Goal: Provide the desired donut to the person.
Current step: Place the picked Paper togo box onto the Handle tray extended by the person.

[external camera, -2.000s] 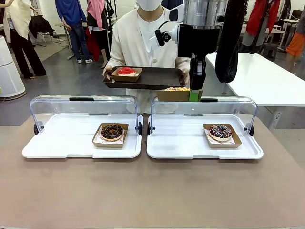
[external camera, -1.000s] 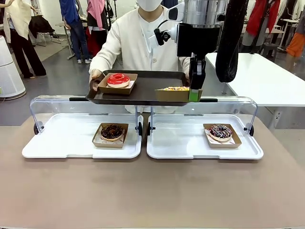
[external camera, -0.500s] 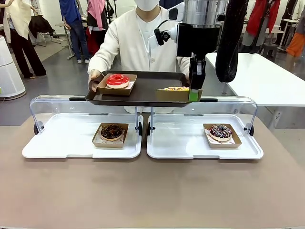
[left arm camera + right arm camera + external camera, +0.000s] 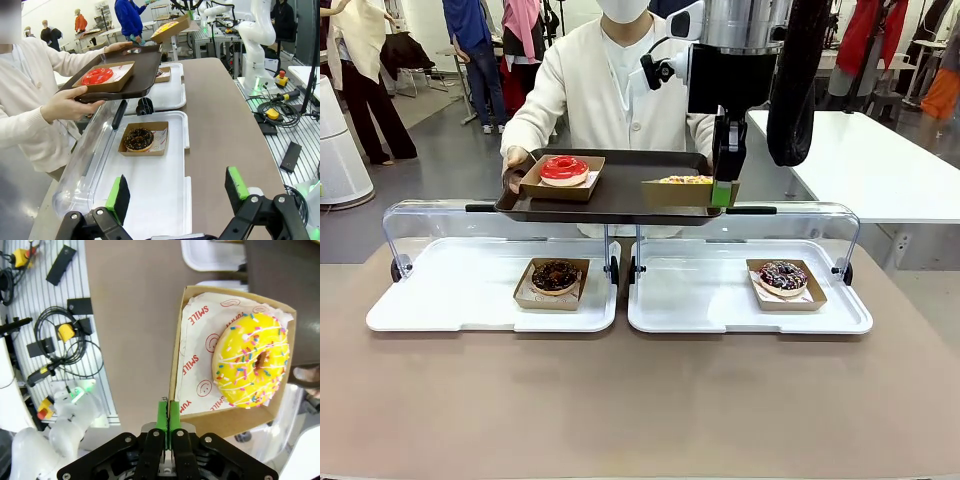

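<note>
The person (image 4: 610, 90) in a cream cardigan holds a dark tray (image 4: 620, 196) out over the display cases. A red-glazed donut (image 4: 563, 168) in a cardboard box sits on the tray's left part. My right gripper (image 4: 723, 192) is shut on the rim of a cardboard box (image 4: 185, 355) with a yellow sprinkled donut (image 4: 250, 360), held at the tray's right end (image 4: 280, 280). I cannot tell whether the box touches the tray. My left gripper (image 4: 177, 192) is open with nothing in it, beyond the left end of the left white tray (image 4: 150, 190).
A chocolate donut (image 4: 555, 276) in its box lies on the left white tray (image 4: 450, 300). A dark sprinkled donut (image 4: 783, 276) lies on the right one (image 4: 690, 300). Both clear lids (image 4: 440, 220) stand open at the back. Bare brown tabletop (image 4: 640, 410) lies in front.
The person has brought the dark tray forward under the yellow donut's box. My right gripper has risen a little with the box.
</note>
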{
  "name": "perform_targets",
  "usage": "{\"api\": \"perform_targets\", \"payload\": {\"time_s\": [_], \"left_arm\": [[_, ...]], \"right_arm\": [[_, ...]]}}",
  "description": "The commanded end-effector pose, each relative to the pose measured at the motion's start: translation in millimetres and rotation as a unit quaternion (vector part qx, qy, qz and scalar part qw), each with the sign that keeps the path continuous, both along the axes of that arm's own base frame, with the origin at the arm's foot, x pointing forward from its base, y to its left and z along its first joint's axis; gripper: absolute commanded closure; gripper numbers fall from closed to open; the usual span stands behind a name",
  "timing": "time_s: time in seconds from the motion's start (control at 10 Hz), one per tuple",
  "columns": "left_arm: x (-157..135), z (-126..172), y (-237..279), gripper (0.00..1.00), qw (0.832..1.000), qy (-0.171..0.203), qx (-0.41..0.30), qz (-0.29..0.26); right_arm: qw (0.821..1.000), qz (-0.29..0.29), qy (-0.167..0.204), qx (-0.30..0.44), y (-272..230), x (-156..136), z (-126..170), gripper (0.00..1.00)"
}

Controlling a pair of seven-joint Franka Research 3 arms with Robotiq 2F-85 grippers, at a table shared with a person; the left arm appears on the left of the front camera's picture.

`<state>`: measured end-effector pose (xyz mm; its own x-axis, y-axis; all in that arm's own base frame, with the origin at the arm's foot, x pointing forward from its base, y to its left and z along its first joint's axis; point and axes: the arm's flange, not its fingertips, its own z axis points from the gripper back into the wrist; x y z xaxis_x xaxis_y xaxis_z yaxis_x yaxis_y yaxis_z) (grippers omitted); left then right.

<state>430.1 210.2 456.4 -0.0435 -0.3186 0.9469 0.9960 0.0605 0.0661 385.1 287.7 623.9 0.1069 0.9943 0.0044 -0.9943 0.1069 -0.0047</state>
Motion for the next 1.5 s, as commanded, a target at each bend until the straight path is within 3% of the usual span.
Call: {"api": "perform_targets", "payload": {"time_s": [0.0,0.5,1.1,1.2,1.3,1.4], "left_arm": [[-2,1,1,0.00,1.000,-0.002,0.000,0.001],[-2,1,1,0.00,1.000,-0.002,0.000,0.001],[-2,1,1,0.00,1.000,-0.002,0.000,0.001],[-2,1,1,0.00,1.000,-0.002,0.000,0.001],[-2,1,1,0.00,1.000,-0.002,0.000,0.001],[-2,1,1,0.00,1.000,-0.002,0.000,0.001]], "right_arm": [[0.999,0.026,-0.028,0.010,8,45,0,0.98],[0.997,0.055,-0.053,0.032,5,129,-29,0.98],[0.992,0.103,-0.054,0.047,4,160,-53,0.98],[0.992,0.102,-0.053,0.050,5,161,-55,0.48],[0.992,0.102,-0.052,0.045,5,160,-56,0.38],[0.992,0.102,-0.052,0.045,4,158,-57,0.00]]}}
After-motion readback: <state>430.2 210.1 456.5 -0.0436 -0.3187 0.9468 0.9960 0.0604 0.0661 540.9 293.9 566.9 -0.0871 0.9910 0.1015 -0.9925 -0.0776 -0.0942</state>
